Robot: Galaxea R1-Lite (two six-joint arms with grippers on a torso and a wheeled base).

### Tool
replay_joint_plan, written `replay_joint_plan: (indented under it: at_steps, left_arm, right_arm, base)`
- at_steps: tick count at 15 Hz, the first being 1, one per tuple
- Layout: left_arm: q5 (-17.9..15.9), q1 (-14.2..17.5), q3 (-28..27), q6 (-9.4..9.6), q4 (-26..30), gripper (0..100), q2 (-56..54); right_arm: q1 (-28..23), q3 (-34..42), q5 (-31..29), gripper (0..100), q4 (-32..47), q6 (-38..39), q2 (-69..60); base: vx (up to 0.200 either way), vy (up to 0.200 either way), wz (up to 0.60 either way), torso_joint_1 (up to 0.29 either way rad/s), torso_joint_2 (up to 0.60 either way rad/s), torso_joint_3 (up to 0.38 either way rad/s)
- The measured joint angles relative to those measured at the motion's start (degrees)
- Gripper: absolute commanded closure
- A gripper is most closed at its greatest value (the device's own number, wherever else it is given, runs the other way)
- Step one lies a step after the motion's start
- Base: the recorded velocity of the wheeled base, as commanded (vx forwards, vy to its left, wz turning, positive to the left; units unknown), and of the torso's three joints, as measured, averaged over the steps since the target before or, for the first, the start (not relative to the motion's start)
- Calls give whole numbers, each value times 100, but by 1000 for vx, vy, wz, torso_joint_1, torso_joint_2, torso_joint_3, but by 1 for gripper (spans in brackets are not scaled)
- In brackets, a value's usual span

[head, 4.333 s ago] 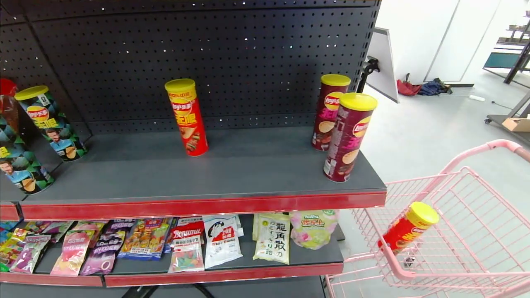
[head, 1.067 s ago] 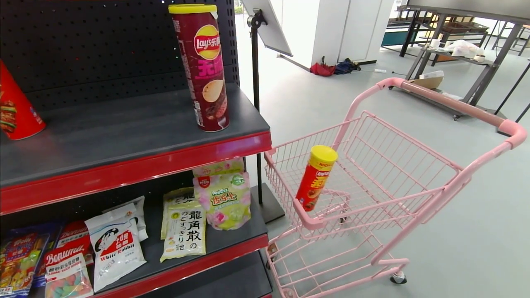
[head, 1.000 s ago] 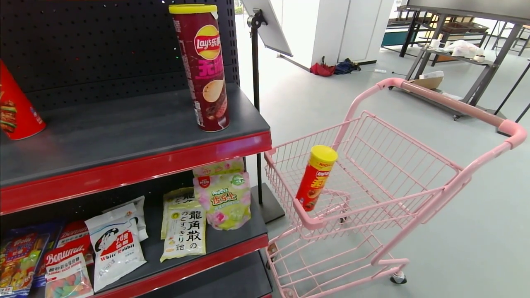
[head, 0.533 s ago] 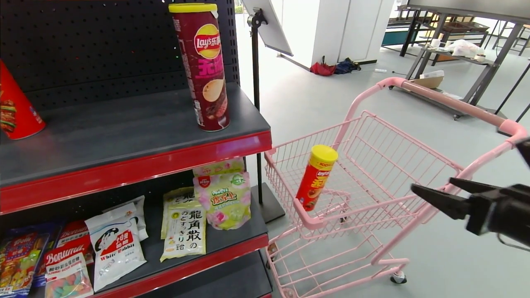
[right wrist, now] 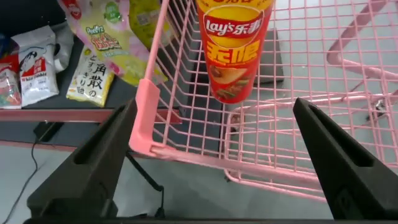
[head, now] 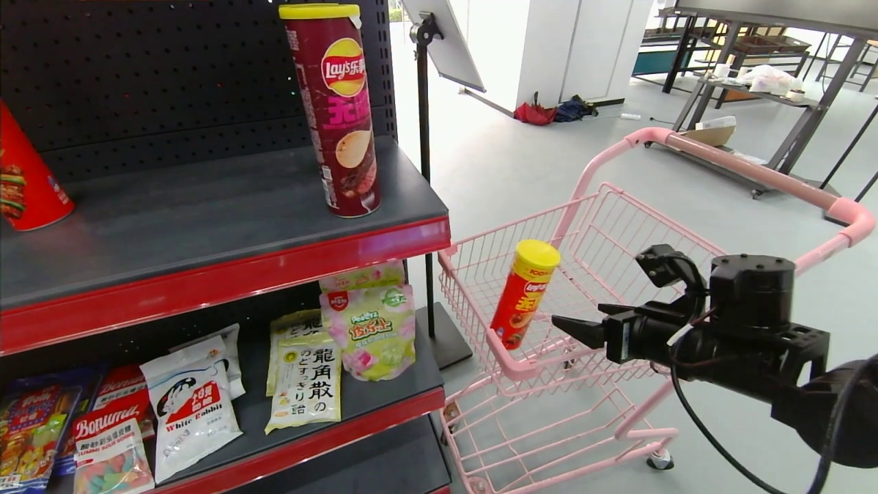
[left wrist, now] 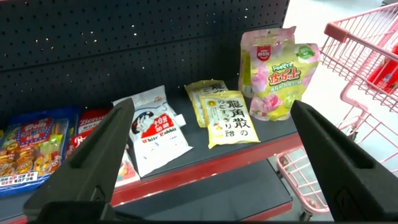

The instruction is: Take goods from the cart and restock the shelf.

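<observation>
A red chip can (head: 525,293) with a yellow lid leans in the front left corner of the pink cart (head: 720,165), which stands right of the shelf (head: 206,226). My right gripper (head: 579,317) hangs open just right of the can, at the height of its lower half, with nothing between its fingers. In the right wrist view the can (right wrist: 235,50) stands behind the cart's wire wall, ahead of the open right gripper (right wrist: 214,106). My left gripper (left wrist: 212,106) is open and empty, facing the lower shelf's snack bags (left wrist: 230,118).
A maroon chip can (head: 336,110) stands at the upper shelf's right front corner, a red can (head: 24,178) at far left. Snack bags (head: 370,329) fill the lower shelf. A sign stand pole (head: 425,171) rises between shelf and cart. Tables stand at the back right.
The camera has swung right from the shelf to the cart. In the last half second my right arm came in from the right and moved left, close to the can in the cart.
</observation>
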Motion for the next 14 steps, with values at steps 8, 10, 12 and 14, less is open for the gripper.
replay_joint_plan:
  at_steps: [8, 10, 12, 14]
  left_arm:
    - [22, 0, 0, -13, 6, 0, 0]
    - [22, 0, 0, -13, 6, 0, 0]
    - [20, 0, 0, -13, 6, 0, 0]
    - [20, 0, 0, -13, 6, 0, 0]
  right_arm:
    - [166, -1436, 112, 0, -90, 90, 1248]
    - [176, -1666, 101, 0, -90, 99, 1485]
    - [155, -1832, 94, 0, -96, 130, 1668]
    - [144, -1985, 94, 0, -96, 141, 1827]
  base:
    - [0, 0, 0, 0, 0, 0]
    - [0, 0, 0, 0, 0, 0]
    - [0, 0, 0, 0, 0, 0]
    - [0, 0, 0, 0, 0, 0]
